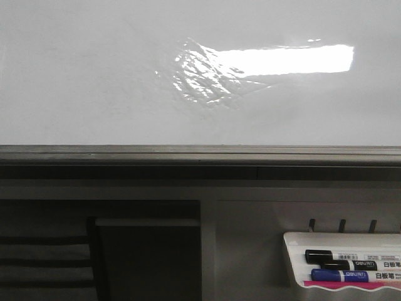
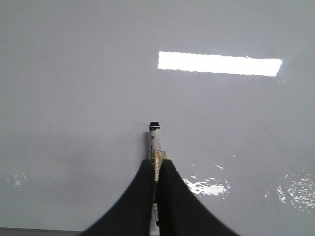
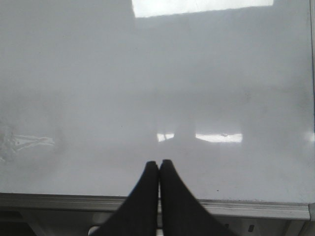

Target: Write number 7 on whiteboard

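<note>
A shallow white tray (image 1: 294, 251) is seen nearest the front camera, at the near right. Three markers are laid in it side by side: two black markers (image 1: 341, 256) and, just nearer, a blue marker (image 1: 341, 274), each with a white label printed in small characters too small to be read with certainty. A pink wavy strip (image 1: 351, 286) is seen along the tray's near edge. Three small dark hooks (image 1: 342, 224) are fixed just beyond the tray. To the left, a dark recessed panel (image 1: 147, 263) is set in the grey frame.

Beyond these, a dark grey rail (image 1: 200, 153) is run across the full width, and the whiteboard (image 1: 94, 81) is spread behind it, glossy, flat and white. A bright rectangular glare (image 1: 294, 59) is reflected on it, with a wrinkled shiny patch (image 1: 200, 78) at the glare's left end. No written 7 can be made out on the board in any view.

In the left wrist view, the left gripper (image 2: 156, 169) is shown with its black tapered fingers (image 2: 140, 196) clamped on a pen (image 2: 155, 137), a white barrel with a black tip pointed at the board; whether the tip touches cannot be told.

In the right wrist view, the right gripper (image 3: 158, 167) is shown with its fingers (image 3: 145, 196) pressed together, nothing held, over the board's near edge.
</note>
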Tool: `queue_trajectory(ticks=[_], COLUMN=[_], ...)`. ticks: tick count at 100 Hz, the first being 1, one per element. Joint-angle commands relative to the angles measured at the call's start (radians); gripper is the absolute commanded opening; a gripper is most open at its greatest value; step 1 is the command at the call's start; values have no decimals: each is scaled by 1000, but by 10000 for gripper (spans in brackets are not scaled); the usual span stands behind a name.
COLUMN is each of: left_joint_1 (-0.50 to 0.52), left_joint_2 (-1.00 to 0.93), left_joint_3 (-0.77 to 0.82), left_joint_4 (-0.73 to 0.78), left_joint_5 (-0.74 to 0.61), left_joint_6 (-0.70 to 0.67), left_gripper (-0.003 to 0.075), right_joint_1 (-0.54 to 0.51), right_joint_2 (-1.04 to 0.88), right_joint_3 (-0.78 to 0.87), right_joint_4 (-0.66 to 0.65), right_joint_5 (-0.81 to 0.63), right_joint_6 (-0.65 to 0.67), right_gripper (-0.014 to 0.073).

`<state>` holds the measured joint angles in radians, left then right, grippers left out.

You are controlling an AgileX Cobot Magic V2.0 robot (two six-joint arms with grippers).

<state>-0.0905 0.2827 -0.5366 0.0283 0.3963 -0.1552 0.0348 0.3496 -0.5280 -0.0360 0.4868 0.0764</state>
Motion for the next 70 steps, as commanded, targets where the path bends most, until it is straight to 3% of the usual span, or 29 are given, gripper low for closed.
queue_trajectory(ticks=[1, 8, 9, 11, 18, 22, 26, 35, 70], left_joint_1=[-8, -8, -8, -8, -8, -8, -8, -8, -8], left_joint_2=[18, 18, 18, 18, 18, 18, 18, 18, 18], left_joint_3=[-27, -22, -21, -19, -19, -19, -19, -19, -9], left_joint_4=[48, 113, 130, 136, 151, 142, 142, 142, 82], left_joint_5=[-69, -69, -69, -69, -69, -69, -69, -69, -78], left_joint_6=[-7, -7, -7, -7, -7, -7, -7, -7, -7], left_gripper=[12, 131, 181, 200, 378, 469, 507, 519, 440], right_joint_1=[-9, -9, -9, -9, -9, -9, -9, -9, -9], right_joint_2=[17, 17, 17, 17, 17, 17, 17, 17, 17], right_joint_3=[-37, -37, -37, -37, -37, -37, -37, -37, -37], right_joint_4=[-11, -17, -19, -19, -22, -22, -22, -22, -1], right_joint_5=[-81, -81, -81, -81, -77, -77, -80, -80, -80], right_joint_6=[-7, -7, -7, -7, -7, -7, -7, -7, -7], right_gripper=[20, 176, 212, 267, 436, 498, 545, 565, 565])
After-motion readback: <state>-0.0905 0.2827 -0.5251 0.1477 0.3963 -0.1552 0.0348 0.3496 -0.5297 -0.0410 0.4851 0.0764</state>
